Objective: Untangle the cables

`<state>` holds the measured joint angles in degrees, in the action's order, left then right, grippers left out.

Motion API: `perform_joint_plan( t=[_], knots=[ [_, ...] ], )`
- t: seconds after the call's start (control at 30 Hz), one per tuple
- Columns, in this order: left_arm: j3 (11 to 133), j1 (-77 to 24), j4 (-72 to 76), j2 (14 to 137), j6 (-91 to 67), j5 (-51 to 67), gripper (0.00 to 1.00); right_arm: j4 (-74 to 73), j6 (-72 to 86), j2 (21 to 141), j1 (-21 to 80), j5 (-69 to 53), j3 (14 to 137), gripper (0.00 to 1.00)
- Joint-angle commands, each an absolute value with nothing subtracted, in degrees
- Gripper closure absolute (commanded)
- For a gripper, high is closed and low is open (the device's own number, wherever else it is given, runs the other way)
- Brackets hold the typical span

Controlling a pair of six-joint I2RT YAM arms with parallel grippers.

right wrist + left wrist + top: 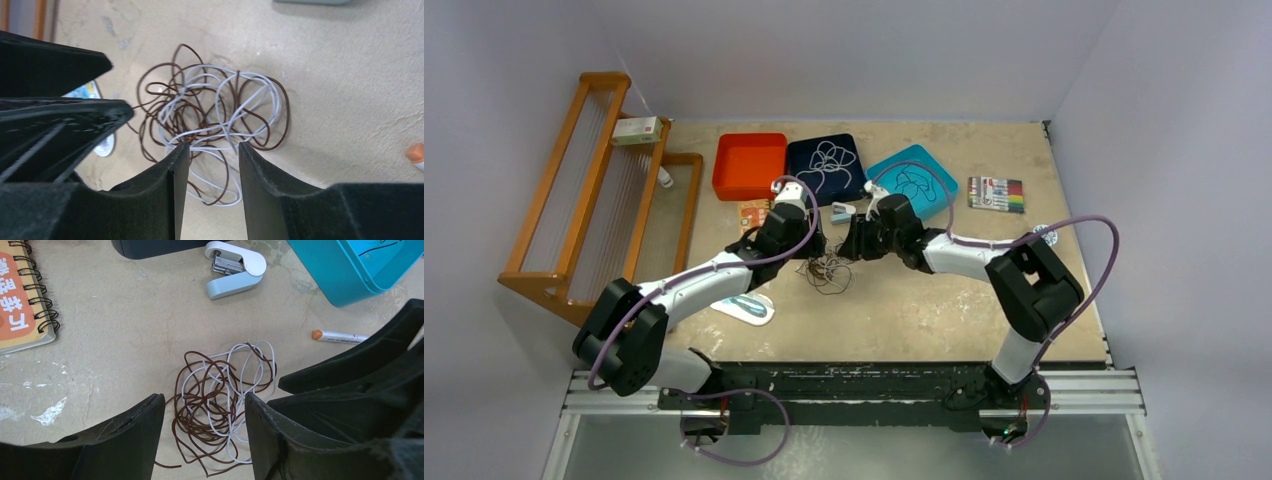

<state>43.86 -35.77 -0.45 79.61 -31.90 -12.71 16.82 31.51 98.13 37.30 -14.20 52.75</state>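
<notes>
On the tabletop (pixel 924 310), left jaws wide astride the brown-and-white cables (pixel 220 400), right jaws narrower but unclosed over them: best each pinch one colour, then draw apart slowly.

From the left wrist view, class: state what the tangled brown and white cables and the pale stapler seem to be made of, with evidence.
Thin brown and white tangled cables: probably plastic-sheathed wire, smooth, slightly glossy, holding springy loops. Pale blue-grey and white stapler: likely moulded plastic, satin sheen, metal staple channel showing.
</notes>
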Motion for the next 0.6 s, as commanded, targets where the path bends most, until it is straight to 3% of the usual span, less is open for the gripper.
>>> perform_joint_plan(
  t=[0.0, 0.57],
  knots=[
    [43.77, -35.75, 2.02, 79.02, -31.37, -13.88, 0.41, 18.33, 31.50, 99.93, 37.60, -13.50, 54.22, 0.56],
    [44.05, -35.74, 1.74, 79.06, -31.29, -14.11, 0.41, 22.39, 30.08, 104.85, 37.54, -14.72, 57.29, 0.65]
  ],
)
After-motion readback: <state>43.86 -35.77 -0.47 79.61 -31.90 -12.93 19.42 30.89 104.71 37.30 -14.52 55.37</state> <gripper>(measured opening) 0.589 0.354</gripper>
